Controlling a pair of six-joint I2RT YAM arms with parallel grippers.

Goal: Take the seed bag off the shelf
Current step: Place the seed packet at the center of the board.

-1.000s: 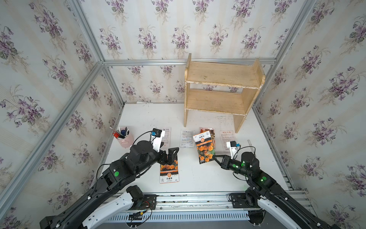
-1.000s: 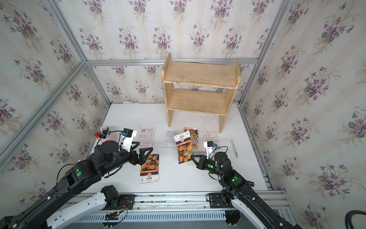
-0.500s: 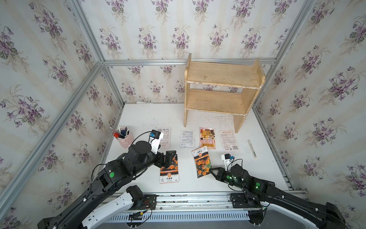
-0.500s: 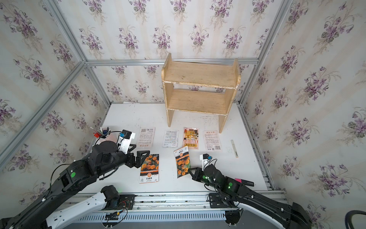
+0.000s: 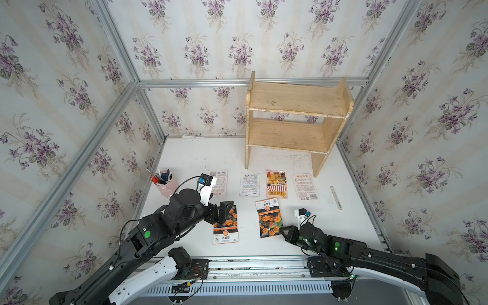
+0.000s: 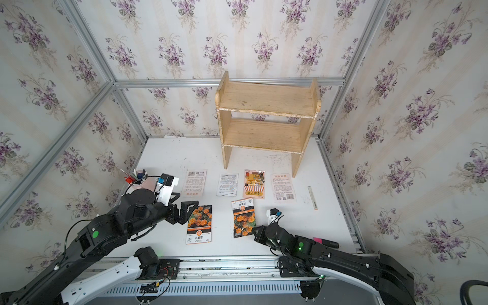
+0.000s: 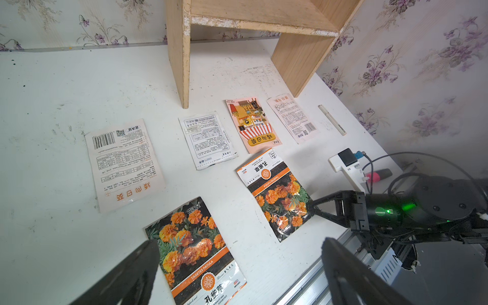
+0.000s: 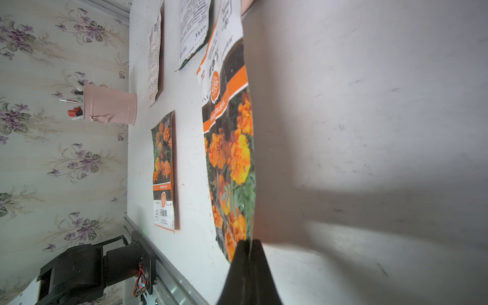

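A: Start at the left. What is that arm doing?

B: The left gripper (image 5: 225, 212) hangs with its jaws spread wide and nothing between them. It sits over the top end of a marigold packet (image 5: 225, 228) that lies flat on the table (image 5: 198, 158), not far from the pink cup (image 5: 166, 186) of pens. It has barely shifted in the last second.

A: And the seed bag?

B: That is the change. A second ago the right gripper (image 5: 284, 233) held it up over the row of four packets (image 5: 276, 183) in front of the shelf (image 5: 287, 133). Now the seed bag (image 5: 270, 220) is down at the front of the table, beside the marigold packet but apart from it, and the row behind shows whole again.

A: Is it let go?

B: No, the right gripper is pinched tight on the bag's near corner. That corner may sit a little raised; I cannot tell whether the bag lies fully flat.

A: And the shelf?

B: Both boards are bare. I judge the taking-off done; what remains is to release the corner and draw the arm clear without dragging the bag along.
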